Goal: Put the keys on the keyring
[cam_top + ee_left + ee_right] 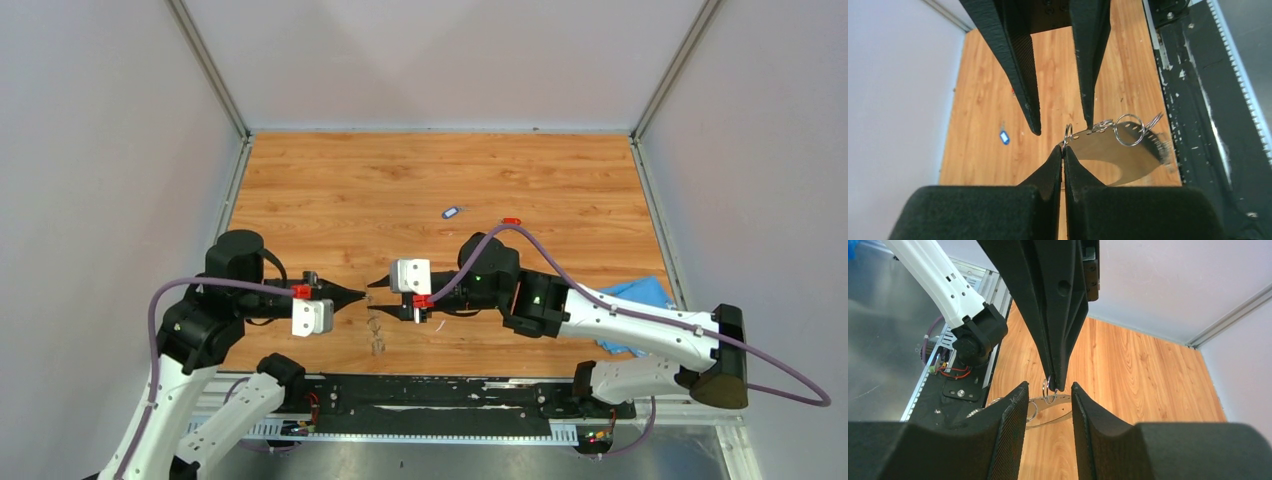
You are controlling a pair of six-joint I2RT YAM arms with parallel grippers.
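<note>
Left claw (1063, 149) is pinched shut on a small loop (1068, 133) at the edge of the keyring (1108, 152), whose body spreads from the tip toward the near side. Right claw (1049, 390) is open, a finger on each side of that loop, not gripping. Blue key (452, 212) and red key (511, 220) lie farther back on the surface (400, 180), well apart from both claws.

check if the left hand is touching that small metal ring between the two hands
Touching. The left wrist view shows the left hand shut, with the small metal ring pinched at its fingertips; the right wrist view agrees.
</note>
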